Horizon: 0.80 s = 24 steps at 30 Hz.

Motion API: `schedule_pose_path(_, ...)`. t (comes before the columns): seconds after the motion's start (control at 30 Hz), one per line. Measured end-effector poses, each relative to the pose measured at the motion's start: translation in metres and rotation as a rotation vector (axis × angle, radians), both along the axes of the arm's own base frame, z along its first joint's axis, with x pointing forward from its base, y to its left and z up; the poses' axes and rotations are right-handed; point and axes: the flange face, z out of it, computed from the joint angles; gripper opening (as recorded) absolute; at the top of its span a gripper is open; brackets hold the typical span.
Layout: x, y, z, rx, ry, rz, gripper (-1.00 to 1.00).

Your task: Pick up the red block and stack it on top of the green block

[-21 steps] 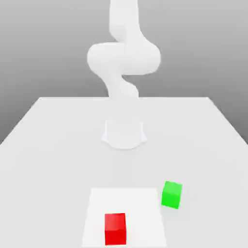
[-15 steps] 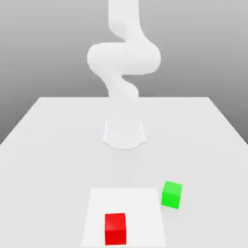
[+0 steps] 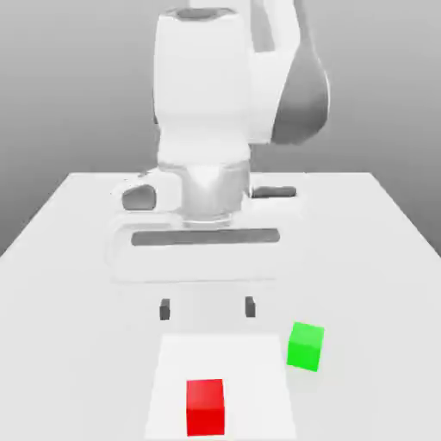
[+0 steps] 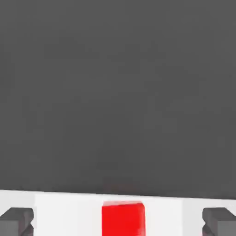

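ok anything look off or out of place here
Nothing looks spilled or damaged. The only slight oddity: the green block sits turned at an angle just off the white patch, while the red block sits nearly square on it.
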Motion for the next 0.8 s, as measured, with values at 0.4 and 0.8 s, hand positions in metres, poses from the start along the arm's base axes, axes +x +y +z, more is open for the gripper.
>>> schedule_pose_path(0.4,-0.016,-0.003,-0.132,-0.010,0.109,0.010,-1.00)
schedule_pose_path(0.8,-0.044,0.049,-0.057,-0.014,0.108,0.220,-1.00)
